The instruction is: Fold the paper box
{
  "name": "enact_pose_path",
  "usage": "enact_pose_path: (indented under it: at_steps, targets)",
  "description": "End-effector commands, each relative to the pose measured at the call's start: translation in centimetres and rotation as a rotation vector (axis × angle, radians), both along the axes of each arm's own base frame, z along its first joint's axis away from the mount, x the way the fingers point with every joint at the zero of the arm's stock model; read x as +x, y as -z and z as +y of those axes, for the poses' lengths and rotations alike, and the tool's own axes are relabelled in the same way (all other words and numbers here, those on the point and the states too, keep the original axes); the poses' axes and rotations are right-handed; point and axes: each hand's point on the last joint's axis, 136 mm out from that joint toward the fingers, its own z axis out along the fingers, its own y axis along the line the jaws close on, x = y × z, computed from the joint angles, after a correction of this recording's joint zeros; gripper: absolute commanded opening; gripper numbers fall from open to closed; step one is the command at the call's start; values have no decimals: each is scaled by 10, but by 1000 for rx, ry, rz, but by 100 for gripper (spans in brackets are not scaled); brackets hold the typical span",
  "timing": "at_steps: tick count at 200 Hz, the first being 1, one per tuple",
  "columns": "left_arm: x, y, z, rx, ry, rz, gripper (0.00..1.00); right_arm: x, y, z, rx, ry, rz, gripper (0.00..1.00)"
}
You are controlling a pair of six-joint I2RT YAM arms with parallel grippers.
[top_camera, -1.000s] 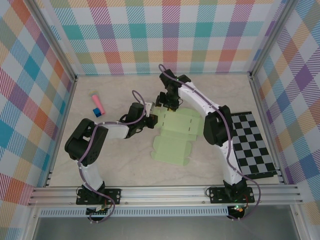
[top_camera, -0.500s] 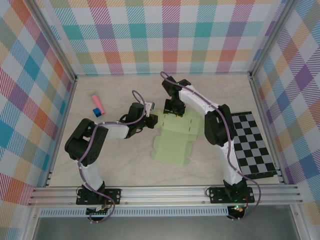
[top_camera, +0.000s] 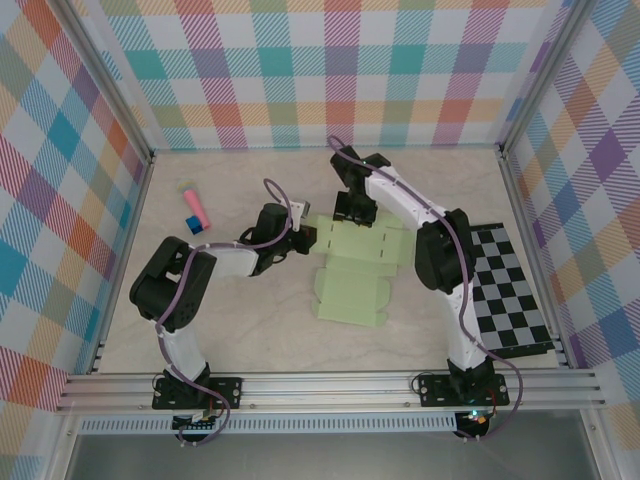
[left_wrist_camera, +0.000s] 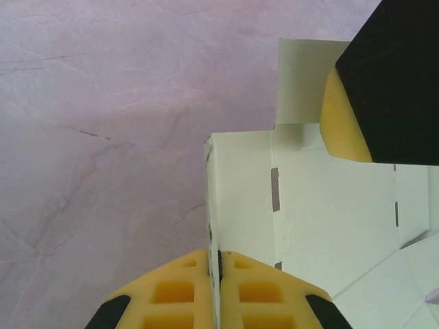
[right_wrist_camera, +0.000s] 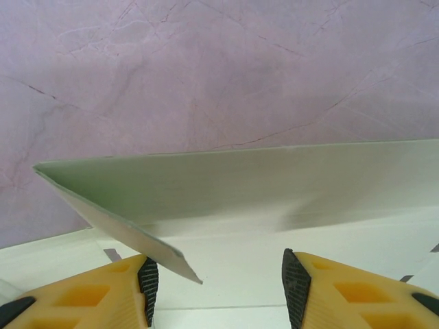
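Pale green box [top_camera: 350,295] mid-table. Black-and-white checkered board [top_camera: 510,295] at four o'clock, and a pink-and-blue stick [top_camera: 194,208] at ten. The table [top_camera: 240,320] is veined beige, marble-look, and the walls [top_camera: 300,70] are pastel plaid in many colours.

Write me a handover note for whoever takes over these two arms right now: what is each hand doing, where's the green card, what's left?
Left hand: shut, pinching the paper box by its upturned left edge.
Right hand: open, fingers either side of a raised far flap, not clamped on it.
Box: middle of the table, mostly a flat cut-out sheet.
Done: two flaps lifted.
Left: nearly all the folding and closing.
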Motion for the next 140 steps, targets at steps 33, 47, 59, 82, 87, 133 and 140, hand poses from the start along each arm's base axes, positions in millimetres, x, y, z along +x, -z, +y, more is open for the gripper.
enact_pose_path:
  at_steps: [33, 47, 59, 82, 87, 133, 140]
  targets:
    - [-3, 45, -3, 60, -3, 161, 0, 11, -3, -1, 118, 35, 3, 56]
    - [-4, 51, -4, 57, -8, 185, 0, 14, 1, 1, 136, 40, 13, 56]
    - [-3, 52, -2, 69, -16, 191, 0, 16, 3, 3, 161, 41, 21, 56]
    - [-6, 57, -3, 81, -3, 221, 0, 16, 14, 7, 251, 92, 89, 57]
    - [-7, 56, -3, 79, 0, 222, 0, 17, 15, 7, 268, 102, 99, 57]
    - [-9, 57, 0, 82, -7, 220, 0, 22, 24, -1, 259, 144, 103, 57]
    - [-10, 57, 0, 81, -6, 222, 0, 23, 26, -2, 257, 150, 108, 57]
